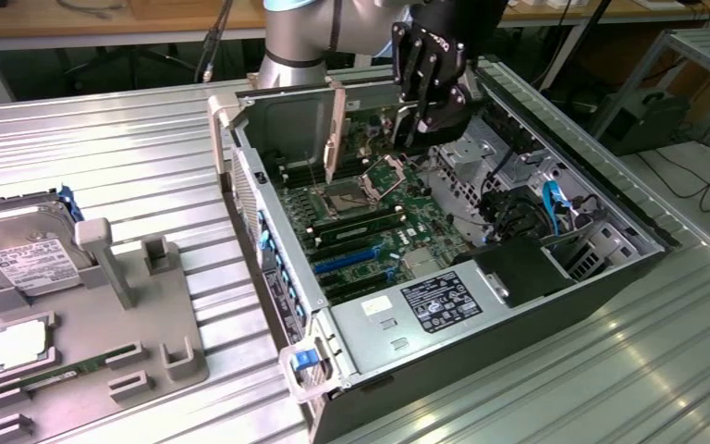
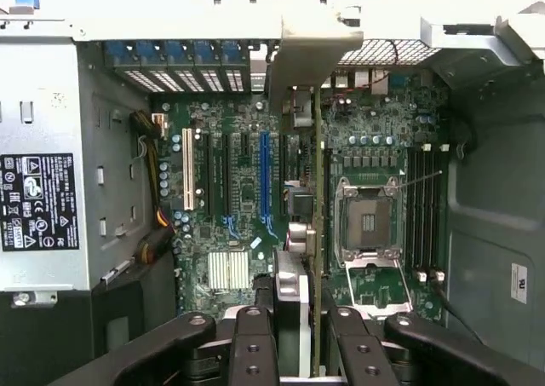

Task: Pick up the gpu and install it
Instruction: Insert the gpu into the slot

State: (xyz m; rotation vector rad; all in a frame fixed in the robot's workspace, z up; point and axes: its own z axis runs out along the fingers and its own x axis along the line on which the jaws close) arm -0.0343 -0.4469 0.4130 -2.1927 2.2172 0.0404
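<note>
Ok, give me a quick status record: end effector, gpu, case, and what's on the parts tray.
end effector: closed on the gpu, above the open case
gpu: upright, edge-on over the motherboard, between the blue slot and the CPU socket; looks not yet seated
case: lying on its side, open
parts tray: on the exterior view's left, holds the hard drive and the memory stick
</note>
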